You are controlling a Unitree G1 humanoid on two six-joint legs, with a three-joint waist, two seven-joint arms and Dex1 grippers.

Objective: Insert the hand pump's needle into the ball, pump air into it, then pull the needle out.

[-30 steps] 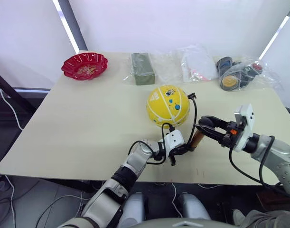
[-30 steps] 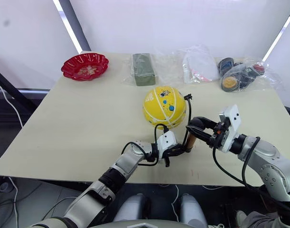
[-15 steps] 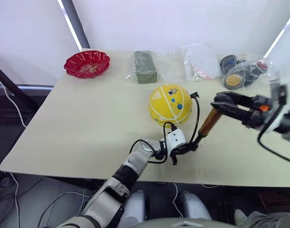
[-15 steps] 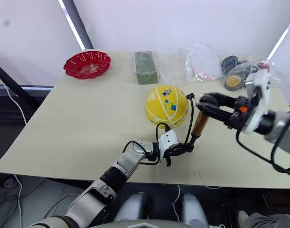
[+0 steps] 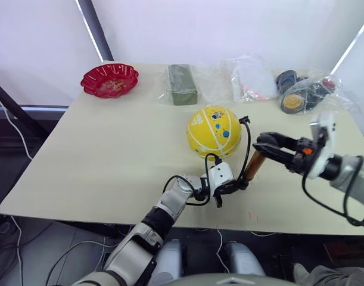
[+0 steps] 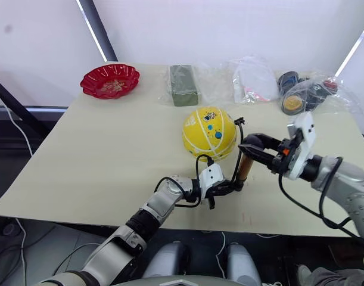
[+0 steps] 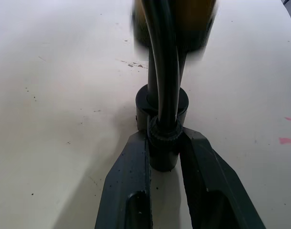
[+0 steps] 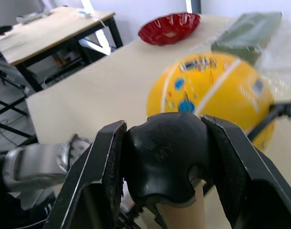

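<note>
The yellow ball [image 5: 214,131] with white stripes rests mid-table. Just right of it the hand pump [image 5: 254,166] stands tilted, its gold cylinder leaning away from the ball. My left gripper [image 5: 235,186] is shut on the pump's black bottom cap [image 7: 162,107], one finger [image 7: 128,181] on each side. My right gripper [image 5: 266,143] is shut on the black T-handle [image 8: 163,155] at the top. The thin black hose [image 5: 247,149] arcs up from the base to a small black fitting [image 5: 242,120] at the ball's right side. The needle itself is too small to make out.
A red scalloped bowl [image 5: 109,79] sits at the back left and a green block [image 5: 181,84] behind the ball. Clear bags [image 5: 251,78] and bagged round items [image 5: 301,92] lie at the back right. The table's front edge [image 5: 170,221] runs just under my left forearm.
My right gripper pulled the T-handle up and to the right, showing more of the gold cylinder, then pushed it back down toward the base. The left gripper and ball stayed put.
</note>
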